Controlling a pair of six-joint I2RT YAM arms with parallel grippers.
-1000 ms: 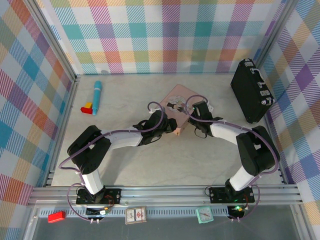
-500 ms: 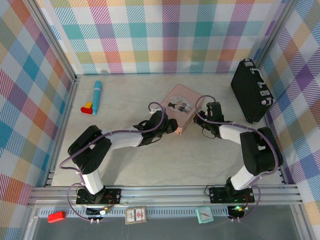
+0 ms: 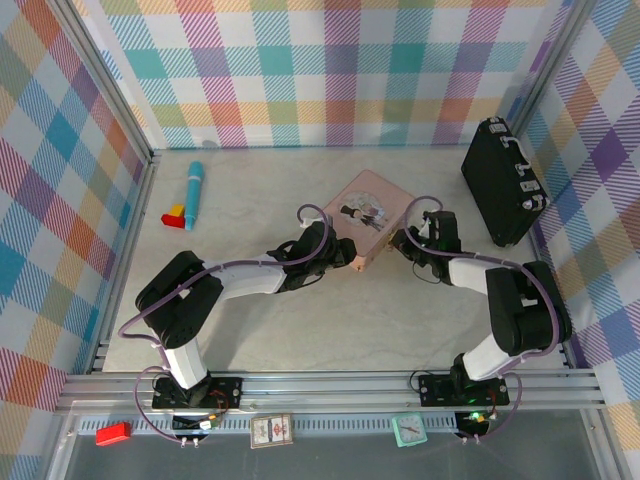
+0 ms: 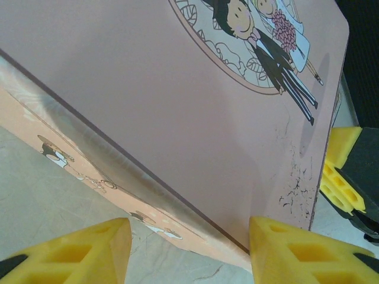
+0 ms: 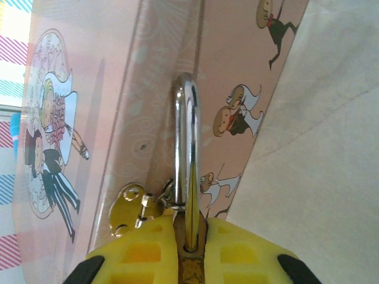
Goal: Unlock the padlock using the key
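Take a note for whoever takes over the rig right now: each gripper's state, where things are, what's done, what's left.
Grippers: right gripper is shut on the padlock body. Left gripper has its fingers astride the near edge of the tin; I can't tell if it is clamped.
Things: the padlock's shackle seems threaded through the hasp on the tin's side.
Done: padlock grasped.
Left: the shackle looks closed, so put the key in, turn it and free the shackle.

Tin crowded in front
Left arm (image 3: 245,275) and right arm (image 3: 470,268) bar the tin's (image 3: 375,195) front; case (image 3: 503,182) stands right; tube (image 3: 193,190) and block (image 3: 176,214) far left; table (image 3: 330,320) open between arm bases.
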